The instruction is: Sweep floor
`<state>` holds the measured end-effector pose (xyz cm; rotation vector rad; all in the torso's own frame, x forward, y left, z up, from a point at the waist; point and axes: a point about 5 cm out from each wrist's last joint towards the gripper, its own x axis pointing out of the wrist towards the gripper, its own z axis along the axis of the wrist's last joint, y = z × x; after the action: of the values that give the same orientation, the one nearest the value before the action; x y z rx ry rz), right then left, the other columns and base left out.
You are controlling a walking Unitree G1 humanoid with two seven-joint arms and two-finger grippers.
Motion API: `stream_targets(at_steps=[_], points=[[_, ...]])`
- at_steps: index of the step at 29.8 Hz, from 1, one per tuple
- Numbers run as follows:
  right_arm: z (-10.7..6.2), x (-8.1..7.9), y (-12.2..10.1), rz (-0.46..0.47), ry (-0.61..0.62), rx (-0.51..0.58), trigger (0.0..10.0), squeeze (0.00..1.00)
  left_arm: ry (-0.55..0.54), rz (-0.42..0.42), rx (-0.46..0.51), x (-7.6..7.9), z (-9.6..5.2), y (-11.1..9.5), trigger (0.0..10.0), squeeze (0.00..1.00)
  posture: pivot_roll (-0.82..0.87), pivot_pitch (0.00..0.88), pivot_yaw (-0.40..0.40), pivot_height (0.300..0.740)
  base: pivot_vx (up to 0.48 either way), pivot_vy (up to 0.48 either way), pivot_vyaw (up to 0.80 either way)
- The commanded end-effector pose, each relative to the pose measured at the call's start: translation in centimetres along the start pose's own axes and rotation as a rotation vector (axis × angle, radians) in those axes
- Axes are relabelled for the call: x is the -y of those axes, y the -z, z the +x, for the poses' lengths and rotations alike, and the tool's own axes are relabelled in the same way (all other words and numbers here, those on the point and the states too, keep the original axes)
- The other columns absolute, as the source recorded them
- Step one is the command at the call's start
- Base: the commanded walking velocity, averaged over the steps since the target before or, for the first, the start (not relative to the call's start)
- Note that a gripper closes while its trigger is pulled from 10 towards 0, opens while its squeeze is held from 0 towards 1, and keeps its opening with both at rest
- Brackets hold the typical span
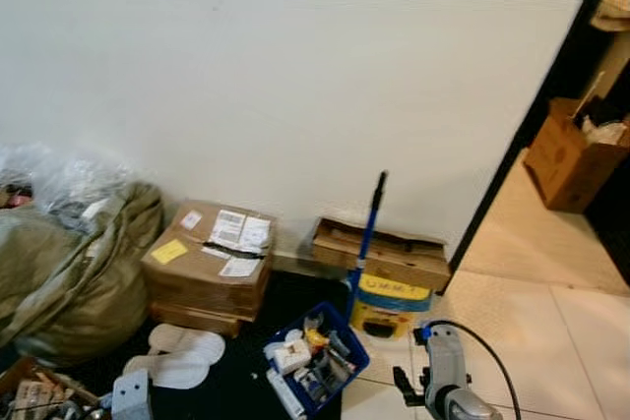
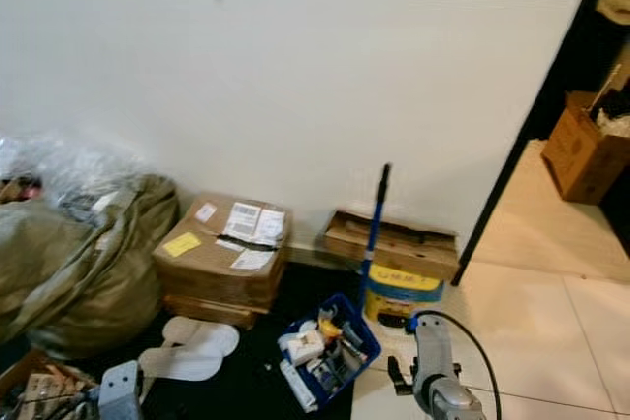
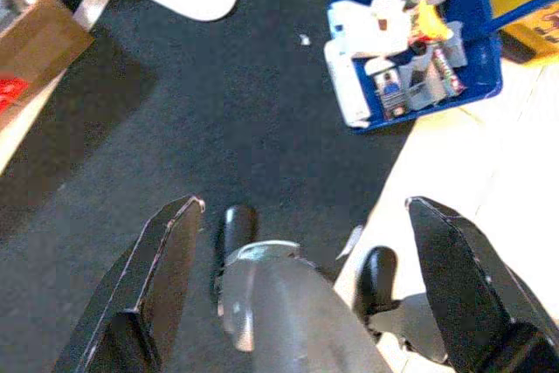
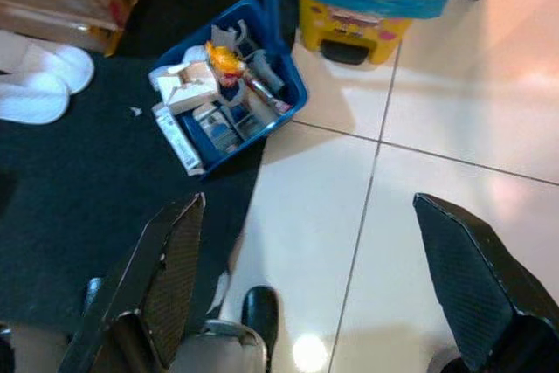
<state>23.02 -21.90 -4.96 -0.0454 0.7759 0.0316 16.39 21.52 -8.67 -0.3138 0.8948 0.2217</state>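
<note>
Blue and thin, the broom handle (image 1: 368, 226) stands up from the blue basket, out ahead of both claws. Its lower end is at the basket, in front of the yellow bucket (image 1: 391, 306), and I cannot see the bristles. No claw is touching it.

Both claws hang low, near the robot's body. The left claw (image 3: 319, 259) is spread wide and holds nothing. Under it lies the black mat (image 3: 175, 128). The right claw (image 4: 336, 277) is spread wide too, and it is empty. Under it are pale floor tiles (image 4: 437, 146), and the mat's edge runs just beside its left finger.

A blue basket (image 4: 229, 85) full of small packs sits ahead of the two claws, right at the mat's edge, half on the tiles. Among the packs are white boxes and a yellow packet. White slippers (image 1: 177, 353) lie on the mat, off to the left of the basket.

Further ahead, a cardboard box (image 1: 209, 263) with paper labels stands by the wall. A flat box (image 1: 382, 253) lies on top of the bucket. A big green bag (image 1: 74, 272) slumps far to the left, cut off by the picture edge, with maybe clear plastic on top.

Off to the right of the right claw the tiles are open, running past the dark wall edge toward another brown box (image 1: 571, 159).
</note>
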Motion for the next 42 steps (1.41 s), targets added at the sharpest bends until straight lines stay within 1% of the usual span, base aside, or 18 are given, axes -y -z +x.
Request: stream_targets(at_steps=[1, 4, 6, 10, 12, 16, 17, 18, 19, 21, 22, 23, 24, 26, 29, 33, 36, 42], points=[[0.2, -0.3, -0.7, -0.001, -0.014, 0.027, 10.0, 0.0, -0.018, -0.006, -0.001, -0.4, 0.0, -0.1, 10.0, 0.0, -0.07, 0.0, -0.008, 0.74, 0.0, 0.0, 0.0], [0.2, -0.3, -1.0, 0.009, -0.014, 0.038, 10.0, 0.0, -0.023, -0.022, 0.002, -0.5, -0.1, -0.1, 10.0, 0.0, -0.07, 0.0, -0.008, 0.74, 0.0, 0.0, 0.0], [0.3, -0.5, -1.4, -0.028, -0.034, 0.048, 10.0, 0.0, -0.022, -0.011, 0.004, -0.6, -0.1, -0.3, 10.0, 0.0, -0.07, 0.0, 0.002, 0.74, 0.0, 0.0, 0.0], [0.4, -0.5, -1.9, -0.029, -0.036, 0.065, 10.0, 0.0, -0.032, -0.038, 0.027, -0.8, 0.0, -0.8, 10.0, 0.0, -0.06, 0.012, 0.0, 0.74, 0.0, 0.0, 0.0], [0.5, -0.6, -2.5, -0.037, -0.036, 0.086, 10.0, 0.0, -0.031, -0.028, 0.035, -0.8, 0.0, -1.1, 10.0, 0.0, -0.07, 0.0, 0.014, 0.74, 0.0, 0.0, 0.0], [0.6, -0.4, -3.4, -0.04, -0.021, 0.116, 10.0, 0.0, -0.02, -0.02, 0.048, -0.7, 0.1, -1.4, 10.0, 0.0, -0.07, 0.0, 0.012, 0.74, 0.0, 0.0, 0.0], [0.6, 0.3, -5.0, -0.004, 0.021, 0.174, 10.0, 0.0, -0.01, -0.01, 0.055, -0.5, 0.1, -1.6, 10.0, 0.0, -0.06, 0.0, 0.013, 0.74, 0.266, 0.0, 0.0], [0.6, 0.5, -5.7, 0.012, 0.035, 0.198, 10.0, 0.0, -0.009, -0.009, 0.057, -0.5, 0.1, -1.6, 10.0, 0.0, -0.06, 0.0, 0.013, 0.74, 0.266, 0.0, 0.0], [0.6, 0.5, -5.7, 0.012, 0.035, 0.198, 10.0, 0.0, -0.009, -0.009, 0.057, -0.5, 0.1, -1.6, 10.0, 0.0, -0.06, 0.0, 0.013, 0.74, 0.266, 0.0, 0.0], [0.5, 1.4, -6.9, 0.018, 0.09, 0.233, 10.0, 0.0, -0.007, -0.011, 0.061, -0.5, 0.2, -1.7, 10.0, 0.0, -0.06, 0.0, 0.01, 0.74, 0.338, 0.0, 0.0], [0.5, 1.4, -6.9, 0.018, 0.09, 0.233, 10.0, 0.0, -0.007, -0.011, 0.061, -0.5, 0.2, -1.7, 10.0, 0.0, -0.06, 0.0, 0.01, 0.74, 0.364, 0.0, 0.0], [0.3, 2.7, -8.0, 0.011, 0.162, 0.262, 10.0, 0.0, -0.003, -0.014, 0.064, -0.4, 0.2, -1.8, 10.0, 0.0, -0.07, 0.0, 0.008, 0.74, 0.39, 0.0, -0.56], [0.1, 3.4, -8.4, 0.021, 0.193, 0.274, 10.0, 0.0, -0.003, -0.015, 0.064, -0.5, 0.1, -1.7, 10.0, 0.0, -0.07, 0.0, 0.007, 0.74, 0.39, 0.0, -0.8], [0.0, 3.7, -8.7, 0.029, 0.209, 0.28, 10.0, 0.0, -0.003, -0.015, 0.063, -0.5, 0.1, -1.7, 10.0, 0.0, -0.07, 0.0, 0.007, 0.74, 0.39, 0.0, -0.8], [-0.2, 4.5, -9.1, 0.079, 0.214, 0.308, 10.0, 0.0, -0.005, -0.018, 0.061, -0.7, 0.1, -1.6, 10.0, 0.0, -0.07, 0.0, 0.006, 0.74, 0.39, 0.0, -0.55], [-0.2, 4.3, -9.2, 0.096, 0.185, 0.318, 10.0, 0.0, -0.004, -0.018, 0.059, -0.7, 0.0, -1.5, 10.0, 0.0, -0.06, 0.0, 0.004, 0.74, 0.39, 0.0, 0.0], [0.0, 3.0, -9.3, 0.126, 0.078, 0.342, 10.0, 0.0, -0.004, -0.02, 0.058, -0.9, 0.0, -1.3, 10.0, 0.0, -0.06, 0.001, 0.003, 0.74, 0.394, 0.0, 0.0], [0.2, 2.3, -9.7, 0.122, 0.021, 0.358, 10.0, 0.0, -0.019, -0.027, 0.046, -1.0, -0.1, -1.1, 10.0, 0.0, -0.06, 0.007, 0.009, 0.74, 0.326, 0.0, 0.0]])
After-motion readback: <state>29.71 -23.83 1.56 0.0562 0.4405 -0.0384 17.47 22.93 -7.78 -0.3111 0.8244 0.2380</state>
